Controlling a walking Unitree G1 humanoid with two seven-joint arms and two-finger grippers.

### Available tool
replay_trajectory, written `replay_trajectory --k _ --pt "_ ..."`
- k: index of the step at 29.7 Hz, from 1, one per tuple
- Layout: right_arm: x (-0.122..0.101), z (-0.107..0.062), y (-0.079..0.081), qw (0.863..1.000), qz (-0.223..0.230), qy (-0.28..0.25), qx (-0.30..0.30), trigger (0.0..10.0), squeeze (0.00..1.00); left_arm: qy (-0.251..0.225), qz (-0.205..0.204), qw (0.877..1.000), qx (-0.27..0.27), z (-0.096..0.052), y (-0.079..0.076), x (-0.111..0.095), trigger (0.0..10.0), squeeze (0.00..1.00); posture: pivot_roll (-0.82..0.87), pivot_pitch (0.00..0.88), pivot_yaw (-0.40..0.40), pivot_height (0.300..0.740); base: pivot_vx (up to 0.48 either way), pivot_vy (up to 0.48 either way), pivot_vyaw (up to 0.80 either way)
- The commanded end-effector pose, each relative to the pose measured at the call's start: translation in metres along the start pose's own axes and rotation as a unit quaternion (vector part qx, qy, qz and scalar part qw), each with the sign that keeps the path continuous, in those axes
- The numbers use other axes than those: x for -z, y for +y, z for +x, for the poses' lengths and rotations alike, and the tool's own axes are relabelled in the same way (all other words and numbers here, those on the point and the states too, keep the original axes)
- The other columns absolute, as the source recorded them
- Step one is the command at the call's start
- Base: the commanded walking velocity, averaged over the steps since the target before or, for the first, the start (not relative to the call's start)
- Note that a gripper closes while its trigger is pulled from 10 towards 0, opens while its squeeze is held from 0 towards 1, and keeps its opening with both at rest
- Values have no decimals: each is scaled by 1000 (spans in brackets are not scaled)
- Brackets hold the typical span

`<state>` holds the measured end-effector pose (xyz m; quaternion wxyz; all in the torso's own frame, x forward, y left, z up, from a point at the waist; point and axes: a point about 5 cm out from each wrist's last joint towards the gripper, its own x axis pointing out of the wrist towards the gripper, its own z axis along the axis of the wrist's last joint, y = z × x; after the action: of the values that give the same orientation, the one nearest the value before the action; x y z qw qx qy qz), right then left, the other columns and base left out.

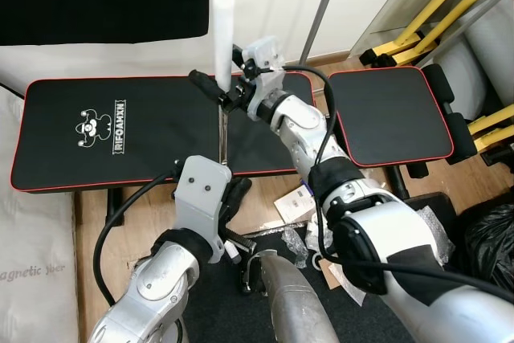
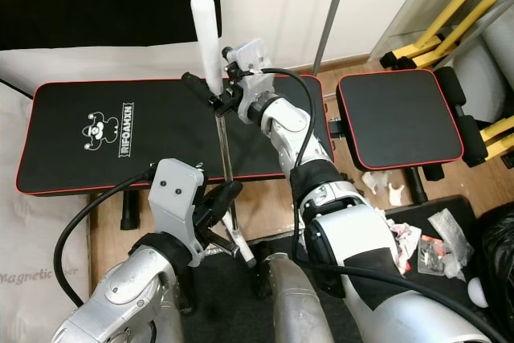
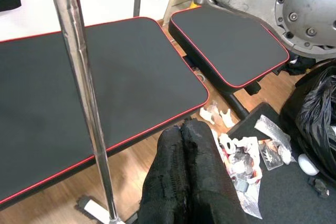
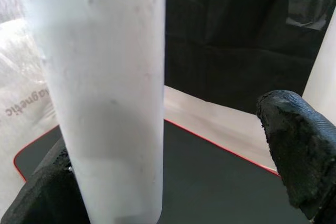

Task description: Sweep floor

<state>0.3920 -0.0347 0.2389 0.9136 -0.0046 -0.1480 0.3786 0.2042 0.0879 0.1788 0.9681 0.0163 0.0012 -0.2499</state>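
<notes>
A broom stands upright in front of the bench, with a white grip (image 1: 222,30) over a thin metal pole (image 1: 224,130). Its foot (image 2: 241,247) rests on the wood floor. My right gripper (image 1: 215,88) is open around the bottom of the white grip (image 4: 105,93). One finger (image 4: 42,192) lies against the grip and the other (image 4: 294,150) stands clear of it. My left gripper (image 3: 182,129) is shut on nothing, low down and just beside the pole (image 3: 84,103). Paper scraps and wrappers (image 3: 247,150) lie on the floor under the bench's right end.
A black bench pad with red edging (image 1: 120,126) and a smaller pad (image 1: 389,114) span the view ahead. A black rubbish bag (image 3: 315,108) sits on a dark mat (image 3: 294,192) at right. Yellow frame bars (image 1: 434,14) and a grey pole (image 1: 321,6) lean behind.
</notes>
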Motion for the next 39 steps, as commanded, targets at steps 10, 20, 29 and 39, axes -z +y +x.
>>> replay_trajectory --k 10,20,29,39 --pt "19 -14 -3 1000 9 29 -3 10000 1000 9 -9 1000 13 -2 -5 3 10000 0 34 385 -231 740 0 0 0" --pt "25 -16 3 998 11 45 -37 10000 1000 9 -10 1000 14 -1 -5 3 10000 0 34 385 -231 740 0 0 0" --pt "30 -21 -2 998 1 63 -27 10000 1000 9 -11 1000 15 -2 -5 3 10000 0 34 385 -231 740 0 0 0" --pt "37 -22 -1 995 -18 96 -11 10000 0 7 -13 1000 14 -2 -5 2 10000 0 32 384 -228 740 0 0 0"
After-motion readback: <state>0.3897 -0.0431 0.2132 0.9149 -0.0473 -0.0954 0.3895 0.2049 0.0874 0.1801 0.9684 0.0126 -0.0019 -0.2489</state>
